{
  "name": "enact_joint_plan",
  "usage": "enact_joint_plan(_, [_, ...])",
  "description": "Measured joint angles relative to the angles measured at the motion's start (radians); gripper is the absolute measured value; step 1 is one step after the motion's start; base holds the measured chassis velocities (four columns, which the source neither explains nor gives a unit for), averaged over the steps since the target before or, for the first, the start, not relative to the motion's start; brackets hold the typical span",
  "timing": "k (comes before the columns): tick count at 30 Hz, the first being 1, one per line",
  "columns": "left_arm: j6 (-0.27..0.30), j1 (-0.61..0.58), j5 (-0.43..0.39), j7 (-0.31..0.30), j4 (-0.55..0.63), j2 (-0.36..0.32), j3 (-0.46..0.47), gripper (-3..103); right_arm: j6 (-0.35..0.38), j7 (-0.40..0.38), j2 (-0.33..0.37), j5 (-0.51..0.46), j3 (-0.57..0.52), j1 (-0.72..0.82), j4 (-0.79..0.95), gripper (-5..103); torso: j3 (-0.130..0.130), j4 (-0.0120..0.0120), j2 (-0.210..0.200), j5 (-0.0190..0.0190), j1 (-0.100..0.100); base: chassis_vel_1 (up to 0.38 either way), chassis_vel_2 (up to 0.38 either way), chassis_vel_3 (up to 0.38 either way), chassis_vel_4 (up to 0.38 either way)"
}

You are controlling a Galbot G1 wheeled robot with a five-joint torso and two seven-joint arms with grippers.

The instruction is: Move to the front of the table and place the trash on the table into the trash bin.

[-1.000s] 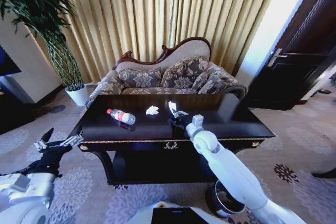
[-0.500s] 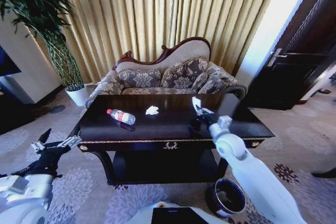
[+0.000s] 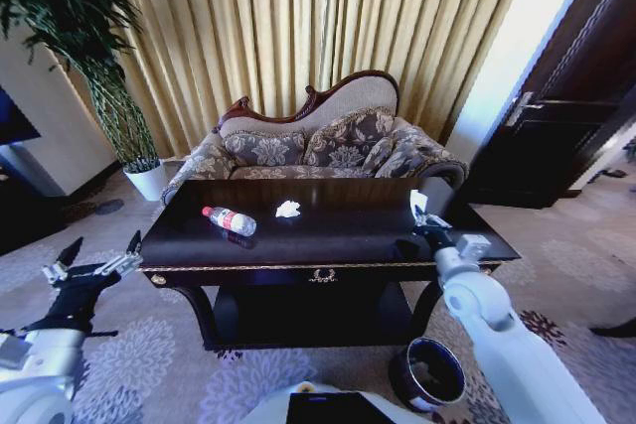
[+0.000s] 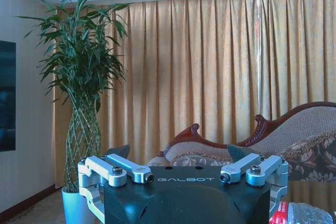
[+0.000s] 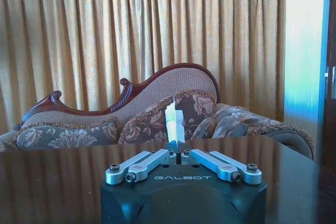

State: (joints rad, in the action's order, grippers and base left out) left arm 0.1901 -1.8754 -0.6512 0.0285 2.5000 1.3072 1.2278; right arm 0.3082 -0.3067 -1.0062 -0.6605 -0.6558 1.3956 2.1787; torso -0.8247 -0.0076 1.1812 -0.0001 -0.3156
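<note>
Trash: one bottle (image 3: 230,220), one paper wad (image 3: 287,210) on the surface (image 3: 328,235); one paper scrap (image 3: 418,204) pinched in my right jaws (image 3: 423,225), raised over the right end. Left jaws (image 3: 94,263) wide, beside the surface.

The trash bin (image 3: 429,372) was partly covered by the right arm; the bottle (image 4: 303,214) was wholly in view.

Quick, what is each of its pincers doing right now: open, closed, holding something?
Left pincer: open, holding nothing, left of the table.
Right pincer: closed on a crumpled white paper piece, above the table's right end.
</note>
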Motion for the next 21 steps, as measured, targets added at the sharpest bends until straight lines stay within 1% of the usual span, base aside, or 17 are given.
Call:
enact_joint_plan(6, [0.0, 0.002, 0.002, 0.002, 0.0, 0.001, -0.02, 100, 0.002, 0.001, -0.027, 0.01, -0.014, 0.043, 0.046, 0, 0.0, 0.0002, 0.0, 0.0001, 0.0, 0.01, -0.011, -0.017, 0.007])
enact_joint_plan(12, [0.0, 0.002, 0.004, 0.003, 0.0, 0.002, -0.026, 100, 0.002, 0.002, -0.042, 0.026, -0.015, 0.07, 0.076, 0, 0.0, 0.0001, 0.0, 0.0, 0.0, 0.079, -0.079, -0.068, 0.065])
enact_joint_plan(21, [-0.001, -0.005, 0.005, 0.006, 0.0, 0.01, -0.023, 100, 0.002, 0.003, -0.051, 0.045, -0.011, 0.088, 0.092, 0, 0.0, 0.0002, 0.0, 0.0001, 0.0, 0.16, -0.156, -0.158, 0.164])
